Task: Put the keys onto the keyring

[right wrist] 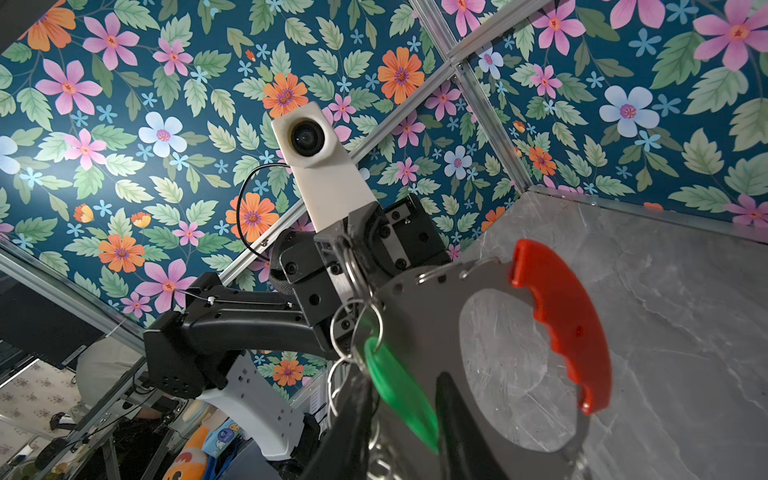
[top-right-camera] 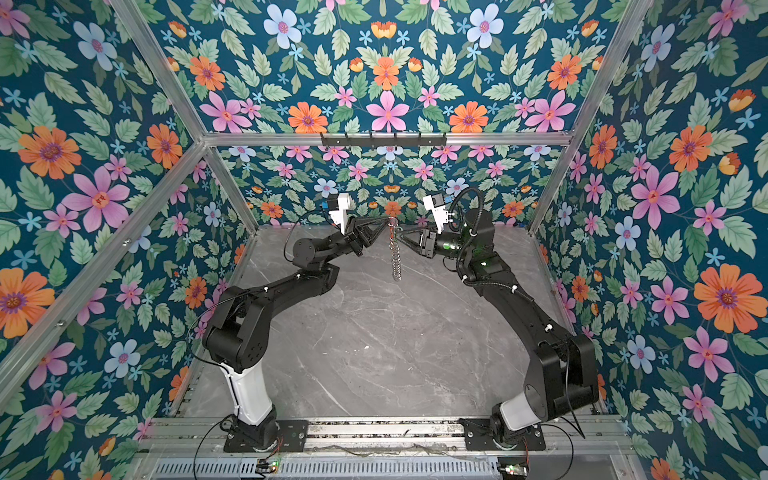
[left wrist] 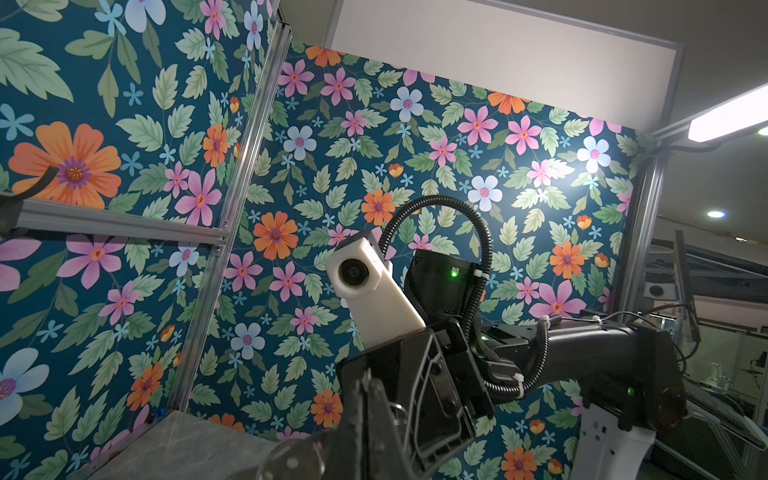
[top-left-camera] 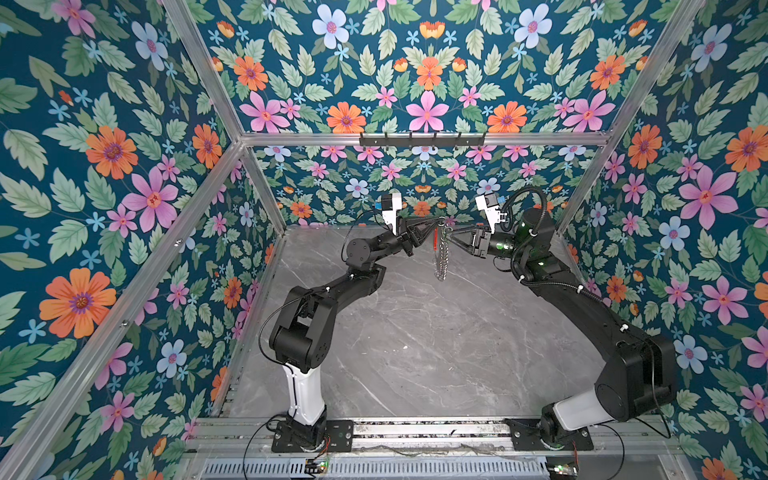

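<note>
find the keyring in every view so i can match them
Top view: keyring hangs mid-air, near centre.
Top view: same spot.
Left wrist: dim grey edge at bottom, probably it.
Right wrist: large, lower right.
Shared landmark: marble table.

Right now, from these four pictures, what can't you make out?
Green key: too small to spot in both top views, where the keyring hangs edge-on.
Right gripper: the right wrist view is too close and blurred to show whether it pinches the key.
Left wrist view: too dark and blurred where the grippers meet to pick out keyring or key.
</note>
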Robot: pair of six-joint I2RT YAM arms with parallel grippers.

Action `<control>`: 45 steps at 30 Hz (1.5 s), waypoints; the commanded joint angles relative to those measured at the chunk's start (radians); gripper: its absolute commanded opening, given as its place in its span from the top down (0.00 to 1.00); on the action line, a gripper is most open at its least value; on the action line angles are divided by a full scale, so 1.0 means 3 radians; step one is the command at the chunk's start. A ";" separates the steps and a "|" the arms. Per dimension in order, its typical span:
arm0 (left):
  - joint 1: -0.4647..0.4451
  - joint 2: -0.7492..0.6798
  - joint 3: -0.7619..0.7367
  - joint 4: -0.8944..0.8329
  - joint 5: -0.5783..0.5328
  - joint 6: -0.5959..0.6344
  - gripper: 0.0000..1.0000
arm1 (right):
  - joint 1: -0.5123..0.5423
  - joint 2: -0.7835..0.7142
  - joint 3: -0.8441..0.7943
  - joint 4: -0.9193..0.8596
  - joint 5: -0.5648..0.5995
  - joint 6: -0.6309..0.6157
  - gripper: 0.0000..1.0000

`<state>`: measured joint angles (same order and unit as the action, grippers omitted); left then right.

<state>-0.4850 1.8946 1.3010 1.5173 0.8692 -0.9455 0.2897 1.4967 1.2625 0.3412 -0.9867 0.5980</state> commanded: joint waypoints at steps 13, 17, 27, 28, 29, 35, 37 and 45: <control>-0.0081 0.0045 0.0003 0.0308 -0.0221 -0.0044 1.00 | 0.0255 0.0204 0.0251 -0.0230 0.0068 -0.0243 1.00; -0.0096 0.0061 -0.0024 0.0351 -0.0261 -0.0047 1.00 | 0.0267 0.0238 0.0251 -0.0242 0.0081 -0.0253 1.00; -0.0081 0.0048 -0.0098 0.0388 -0.0254 -0.0024 1.00 | 0.0190 -0.0008 0.0224 -0.0762 0.0344 -0.0665 0.69; -0.0081 0.0051 -0.0098 0.0388 -0.0252 -0.0023 1.00 | 0.0144 -0.0063 0.0180 -0.0773 0.0371 -0.0678 0.67; -0.0076 0.0051 -0.0098 0.0388 -0.0244 -0.0023 1.00 | 0.0094 -0.0116 0.0140 -0.0773 0.0389 -0.0672 0.65; -0.0076 0.0056 -0.0092 0.0417 -0.0219 -0.0074 1.00 | -0.0117 -0.0344 0.0064 -0.0797 0.0445 -0.0692 0.62; -0.0081 0.0060 -0.0091 0.0431 -0.0213 -0.0099 1.00 | -0.0115 -0.0335 0.0130 -0.0768 0.0431 -0.0667 0.62; -0.0106 0.0064 -0.0107 0.0439 -0.0207 -0.0128 1.00 | -0.0104 -0.0099 0.0290 -0.0136 0.0200 -0.0144 0.69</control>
<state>-0.5133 1.9144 1.2682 1.5940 0.7963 -0.9737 0.2558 1.4536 1.3380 0.1898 -0.8902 0.4808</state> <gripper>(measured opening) 0.050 0.305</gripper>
